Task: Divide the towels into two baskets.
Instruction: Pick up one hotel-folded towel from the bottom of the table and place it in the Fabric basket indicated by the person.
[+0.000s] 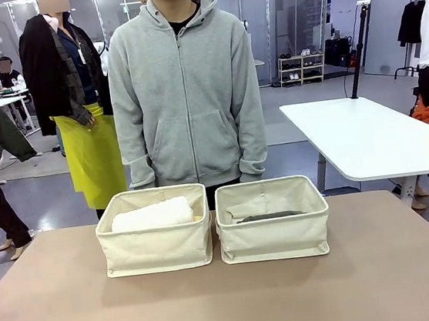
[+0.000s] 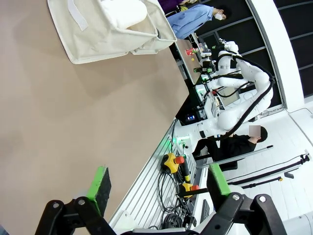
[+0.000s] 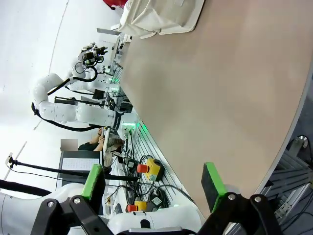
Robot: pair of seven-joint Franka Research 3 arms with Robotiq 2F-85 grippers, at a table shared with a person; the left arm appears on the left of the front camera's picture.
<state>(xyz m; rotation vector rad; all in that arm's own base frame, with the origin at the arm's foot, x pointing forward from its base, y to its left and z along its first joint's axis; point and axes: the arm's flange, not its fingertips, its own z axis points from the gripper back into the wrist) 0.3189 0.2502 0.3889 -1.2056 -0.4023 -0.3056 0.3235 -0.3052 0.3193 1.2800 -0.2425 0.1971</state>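
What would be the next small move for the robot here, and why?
Probably none beyond keeping both arms back. The left basket shows a white towel with a yellowish edge beside it, and the right basket a dark grey towel. No towel lies on the table. The left gripper and right gripper are open, holding nothing.

The left gripper (image 2: pixel 159 188) is wide open. Its two black fingers rise from the bottom of the left wrist view, each with a green pad (image 2: pixel 100 185) at the tip. Nothing sits between the pads. It hangs in the air and touches nothing.

The right gripper (image 3: pixel 154 183) is wide open too. Its two black fingers also come up from the bottom of the right wrist view, with a green pad (image 3: pixel 212 180) on each tip. Nothing is between them, and it touches nothing.
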